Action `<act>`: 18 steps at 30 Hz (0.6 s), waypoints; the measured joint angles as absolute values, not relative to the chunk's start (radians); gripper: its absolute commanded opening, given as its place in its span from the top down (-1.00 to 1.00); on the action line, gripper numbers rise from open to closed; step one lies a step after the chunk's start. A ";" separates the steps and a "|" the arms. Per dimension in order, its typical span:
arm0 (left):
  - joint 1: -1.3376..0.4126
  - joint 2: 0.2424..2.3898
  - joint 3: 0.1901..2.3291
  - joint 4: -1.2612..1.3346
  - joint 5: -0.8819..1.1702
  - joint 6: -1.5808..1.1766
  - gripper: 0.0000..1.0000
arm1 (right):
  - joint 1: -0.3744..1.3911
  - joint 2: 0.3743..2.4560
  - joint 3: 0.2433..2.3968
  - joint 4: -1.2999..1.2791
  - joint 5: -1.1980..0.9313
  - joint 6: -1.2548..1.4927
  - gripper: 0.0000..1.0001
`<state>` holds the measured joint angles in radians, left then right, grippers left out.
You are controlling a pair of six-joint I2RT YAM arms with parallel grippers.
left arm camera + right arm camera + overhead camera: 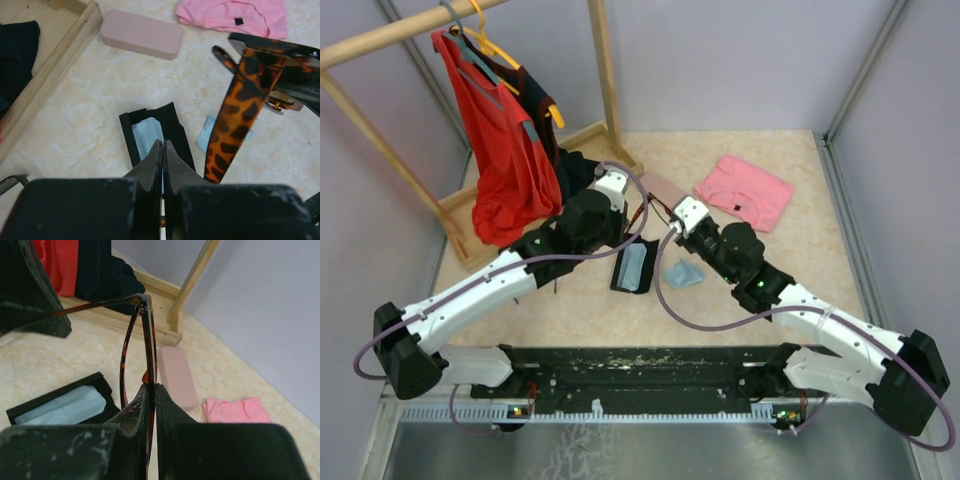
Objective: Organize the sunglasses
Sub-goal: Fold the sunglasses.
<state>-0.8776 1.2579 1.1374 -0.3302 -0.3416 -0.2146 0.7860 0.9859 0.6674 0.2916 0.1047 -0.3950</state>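
Thin, glossy tortoiseshell sunglasses (240,110) pinched by right gripper (151,387), seemingly left gripper (162,146) too.

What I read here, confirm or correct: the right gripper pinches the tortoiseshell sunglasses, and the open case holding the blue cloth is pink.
One slip: the open case holding the blue cloth is black, not pink, as the left wrist view shows. The right gripper does pinch the tortoiseshell sunglasses.

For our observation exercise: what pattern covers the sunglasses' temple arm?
Temple arm: orange with dark blotches, tortoiseshell; clearest in left wrist view.
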 measured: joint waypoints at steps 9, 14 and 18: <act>-0.920 1.365 1.198 -0.314 -0.322 -0.250 0.99 | 0.796 1.057 0.725 0.303 0.112 -0.331 1.00; -0.925 1.386 1.214 -0.300 -0.325 -0.271 0.99 | 0.803 1.081 0.728 0.306 0.112 -0.254 1.00; -0.925 1.389 1.215 -0.279 -0.326 -0.296 0.99 | 0.803 1.092 0.728 0.306 0.115 -0.139 1.00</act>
<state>-0.9253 1.3891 1.2148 -0.2794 -0.3260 -0.2962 0.8032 1.0920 0.7284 0.3061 0.1150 -0.1387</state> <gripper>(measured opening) 0.007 0.032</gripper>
